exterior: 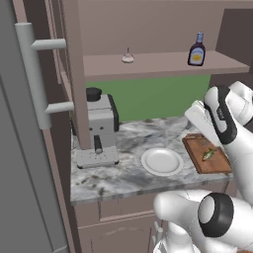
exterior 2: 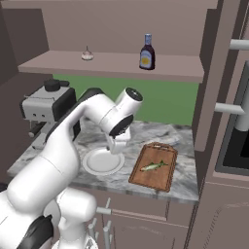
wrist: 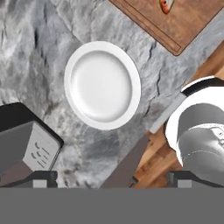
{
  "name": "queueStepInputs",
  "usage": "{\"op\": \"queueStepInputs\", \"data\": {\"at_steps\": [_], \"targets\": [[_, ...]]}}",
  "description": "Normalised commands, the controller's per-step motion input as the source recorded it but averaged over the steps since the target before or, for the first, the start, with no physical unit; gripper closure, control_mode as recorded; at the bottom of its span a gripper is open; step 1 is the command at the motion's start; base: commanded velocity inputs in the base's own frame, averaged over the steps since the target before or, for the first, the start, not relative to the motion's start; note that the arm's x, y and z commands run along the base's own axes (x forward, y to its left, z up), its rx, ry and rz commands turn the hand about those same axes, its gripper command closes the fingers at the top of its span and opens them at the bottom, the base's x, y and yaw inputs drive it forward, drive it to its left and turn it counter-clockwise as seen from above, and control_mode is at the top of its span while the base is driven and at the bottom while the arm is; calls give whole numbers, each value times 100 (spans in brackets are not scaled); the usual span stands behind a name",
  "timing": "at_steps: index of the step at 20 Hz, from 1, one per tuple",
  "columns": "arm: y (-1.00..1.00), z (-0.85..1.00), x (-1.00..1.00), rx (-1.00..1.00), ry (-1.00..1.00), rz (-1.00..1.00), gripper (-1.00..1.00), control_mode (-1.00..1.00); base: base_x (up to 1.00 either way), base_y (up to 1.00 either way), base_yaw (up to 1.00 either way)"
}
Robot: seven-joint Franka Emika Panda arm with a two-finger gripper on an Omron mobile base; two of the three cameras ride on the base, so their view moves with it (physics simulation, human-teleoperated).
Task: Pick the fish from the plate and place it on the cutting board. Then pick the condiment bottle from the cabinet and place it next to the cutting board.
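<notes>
In the lower half of the right base view the white arm bends up from the lower left and hangs its gripper above the plate, fingers spread wide with nothing between them; in the hand view the two dark fingertips stand far apart at the bottom edge, and the bare white plate sits left of centre on the marble counter. Just right of the plate in the right base view, close but apart from it, lies the cutting board, and the fish rests on its middle, but the first half of the job is not finished yet. Left of the plate stands the coffee machine. Farther back and higher, at the upper middle of the frame, the cabinet shelf carries the condiment bottle upright near its front edge, with a tiny pale garlic-shaped thing well to its left. The step in hand is therefore the fish. The next move, as I judge it, calls for bringing the open hand across to the cutting board, lowering it over the fish, and closing on its body.
</notes>
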Motion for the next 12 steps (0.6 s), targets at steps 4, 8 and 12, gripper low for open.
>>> {"op": "queueStepInputs", "data": {"at_steps": [4,8,12], "targets": [[13,1,-27,12,0,-17,-100,-100,0,0,0],[20,0,-26,11,0,-20,-100,-100,0,0,0],[20,0,-15,10,0,-21,-100,-100,0,0,0]]}}
